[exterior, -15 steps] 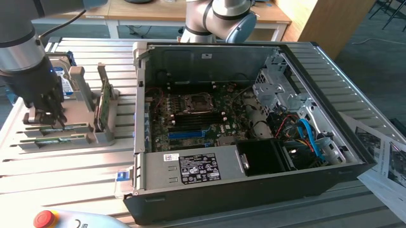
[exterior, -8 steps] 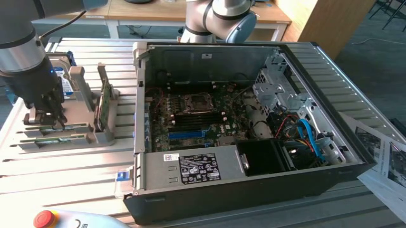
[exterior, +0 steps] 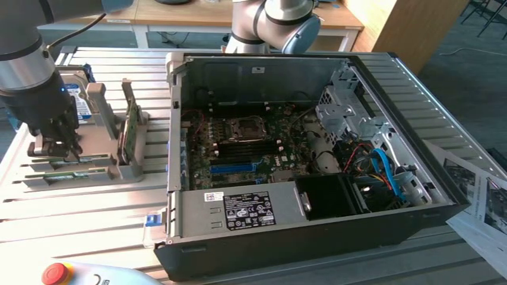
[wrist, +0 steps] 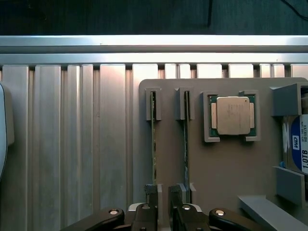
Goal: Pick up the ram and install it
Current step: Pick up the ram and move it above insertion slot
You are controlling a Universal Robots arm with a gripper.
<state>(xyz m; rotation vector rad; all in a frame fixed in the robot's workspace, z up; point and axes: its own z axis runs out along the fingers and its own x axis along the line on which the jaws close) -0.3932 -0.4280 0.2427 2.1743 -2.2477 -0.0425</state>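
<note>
"Aluminium slats are making up the surface [exterior: 95, 219]. What is sitting on it?"

"An open case [exterior: 317, 243] is taking up most of it, with its board showing. Towards the exterior view's left, a grey holder [exterior: 119, 172] is lying beside the case."

"And where is the arm working?"

"It is reaching down over that holder. The end effector [wrist: 164, 214] is hanging low at one end of two thin green sticks. It is standing part open, not clamping on anything."

"So where is the ram sitting?"

"The ram [wrist: 153, 139] is standing on edge in a holder slot. A second stick [wrist: 186, 139] is sitting just beside it in the next slot. Both are resting in the holder, not in the case. A processor [wrist: 233, 115] is lying in its own pocket near them."

"How are you judging the handling?"

"I am expecting it to be light and stiff, yet thin enough to crack if it is being twisted or bent. I am thinking the hold belongs across the two flat faces, near the upper edge and around the middle of its length. That way it is lifting level, and a gentle squeeze is doing enough. The contact edge down in the slot is the part I am wanting left untouched."
</note>
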